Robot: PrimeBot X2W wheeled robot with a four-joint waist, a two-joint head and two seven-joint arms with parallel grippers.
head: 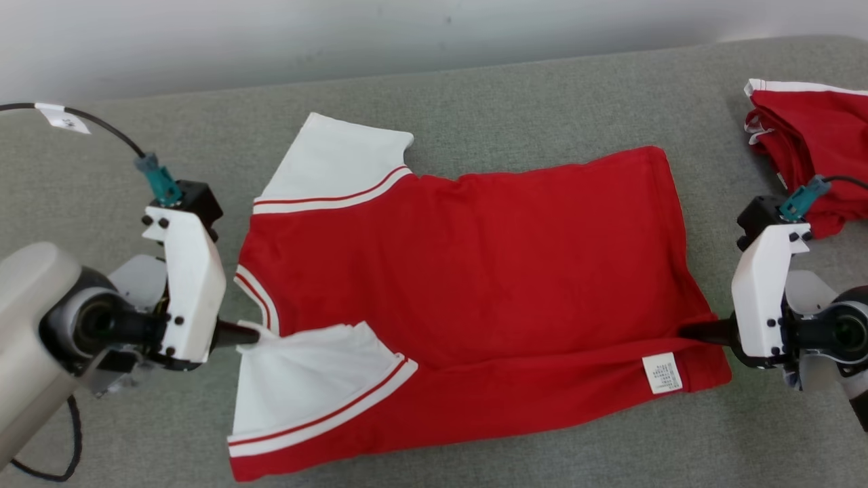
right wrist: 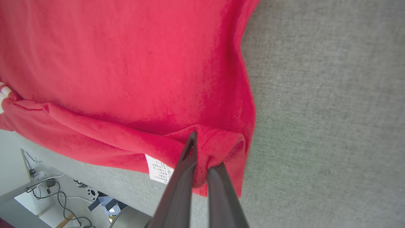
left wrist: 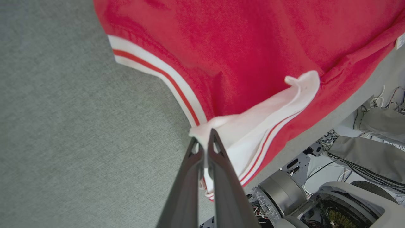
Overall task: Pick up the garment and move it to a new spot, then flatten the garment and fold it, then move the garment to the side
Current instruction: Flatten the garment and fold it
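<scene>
- Holding anything at the moment?
- Yes, with both. My left gripper is clenched on the white sleeve on the near side. My right gripper is pinched on a red hem fold beside the care label.
- Where is the garment?
- Spread on the grey padded surface, collar to the left and hem to the right, with a crease along its near side.
- How will it handle?
- Light, soft and limp, I judge. It should sag between my grips and wrinkle easily. Sleeve seam and hem corners look the best holds, pulled gently taut.
</scene>
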